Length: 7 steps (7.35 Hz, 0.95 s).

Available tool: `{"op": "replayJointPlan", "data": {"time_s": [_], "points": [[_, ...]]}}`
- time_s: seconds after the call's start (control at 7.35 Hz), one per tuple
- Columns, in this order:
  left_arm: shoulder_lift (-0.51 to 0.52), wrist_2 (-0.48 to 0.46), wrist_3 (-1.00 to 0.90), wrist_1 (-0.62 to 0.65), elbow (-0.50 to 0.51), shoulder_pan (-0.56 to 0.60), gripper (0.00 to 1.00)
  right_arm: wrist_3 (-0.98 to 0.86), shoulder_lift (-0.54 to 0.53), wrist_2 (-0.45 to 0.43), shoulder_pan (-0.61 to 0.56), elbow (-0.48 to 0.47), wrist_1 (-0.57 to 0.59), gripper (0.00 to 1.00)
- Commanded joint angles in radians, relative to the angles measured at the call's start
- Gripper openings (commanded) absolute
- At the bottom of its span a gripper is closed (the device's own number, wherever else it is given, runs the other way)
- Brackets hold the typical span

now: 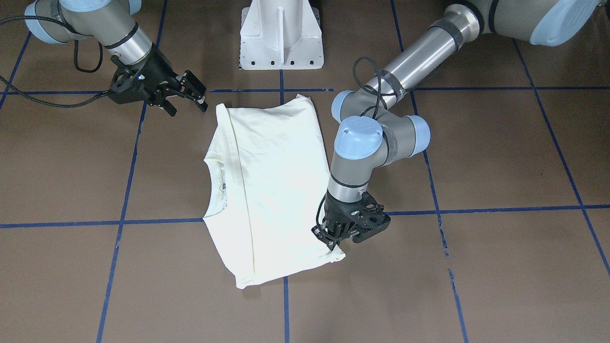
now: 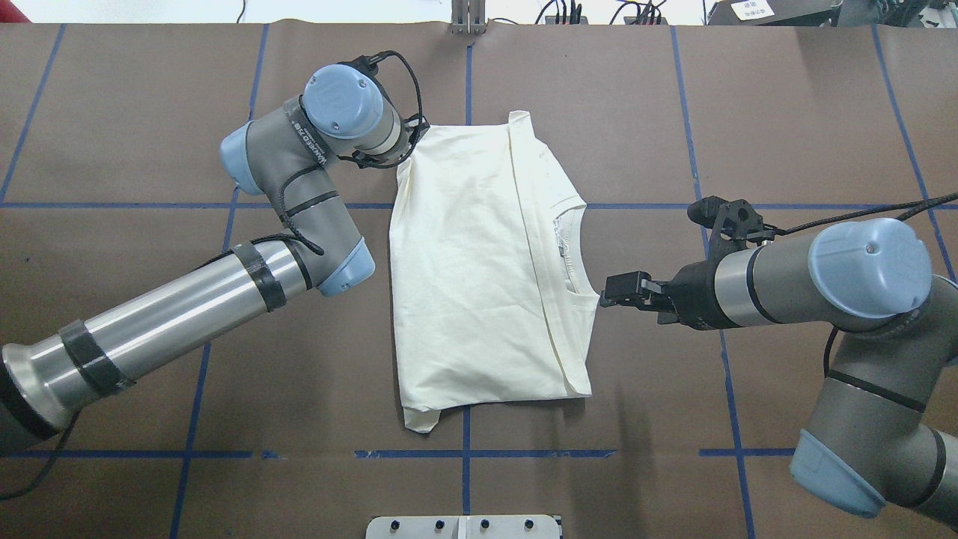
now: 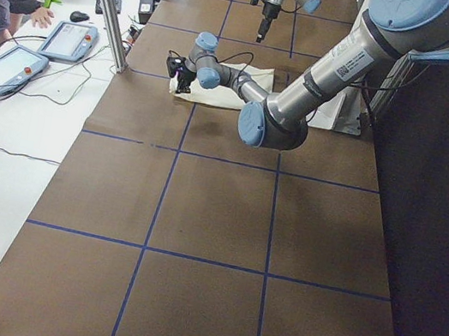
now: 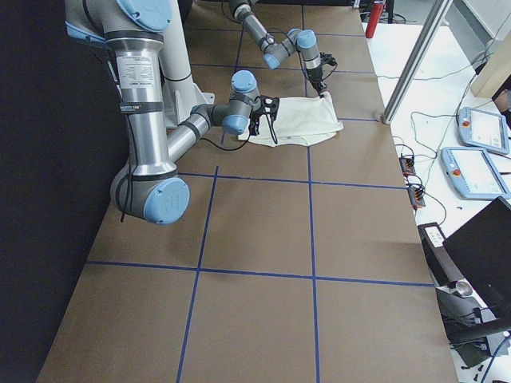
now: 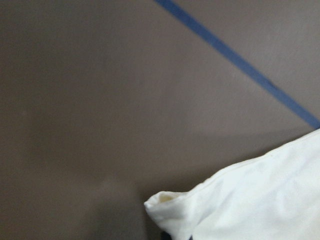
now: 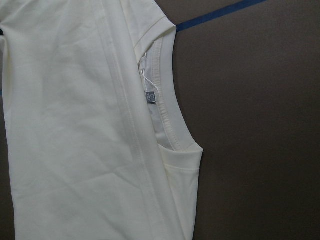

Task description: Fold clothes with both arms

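- Folded shirt (image 2: 479,269) lies flat on table (image 2: 150,337), plain side up; white pedestal (image 1: 281,35) stands apart, robot-side of the shirt.
- At shirt's far corner, left gripper (image 1: 328,240) pinches the cloth.
- By shirt's collar edge, right gripper (image 1: 187,101) has fingers spread; table runs wide past every hem.

I'm seeing the shirt (image 6: 75,130) lying flat on the brown desk (image 6: 260,150), plain cream side up, filling the left of the view. Its ribbed collar (image 6: 171,125) is opening toward the right, a small grey label (image 6: 151,96) showing inside it. A blue tape line (image 6: 220,14) is crossing the desk at far right.
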<state>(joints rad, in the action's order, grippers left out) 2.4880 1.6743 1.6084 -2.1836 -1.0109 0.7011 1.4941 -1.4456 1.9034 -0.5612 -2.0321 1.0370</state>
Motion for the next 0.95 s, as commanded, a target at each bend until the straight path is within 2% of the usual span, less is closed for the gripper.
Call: {"op": "replayJointPlan", "data": {"time_s": [0.0, 0.14, 0.41, 0.54, 0.68, 0.82], "points": [[0.023, -0.048, -0.082, -0.084, 0.078, 0.012, 0.00, -0.003, 0.026, -0.016, 0.001, 0.021, 0.001, 1.00], [0.023, -0.050, -0.155, -0.085, 0.077, 0.021, 0.99, -0.002, 0.052, -0.021, 0.001, 0.045, 0.006, 1.00], [0.025, -0.039, -0.179, -0.070, 0.068, 0.069, 1.00, -0.015, 0.067, -0.062, 0.007, 0.087, 0.018, 1.00], [0.016, 0.003, -0.198, 0.006, 0.027, 0.092, 1.00, -0.030, 0.098, -0.067, 0.009, 0.122, 0.038, 1.00], [-0.039, 0.068, -0.293, 0.112, -0.108, 0.094, 1.00, -0.078, 0.164, -0.093, 0.017, 0.144, 0.161, 1.00], [-0.120, 0.073, -0.304, 0.228, -0.315, 0.094, 1.00, -0.156, 0.253, -0.146, 0.056, 0.147, 0.339, 1.00]]}}
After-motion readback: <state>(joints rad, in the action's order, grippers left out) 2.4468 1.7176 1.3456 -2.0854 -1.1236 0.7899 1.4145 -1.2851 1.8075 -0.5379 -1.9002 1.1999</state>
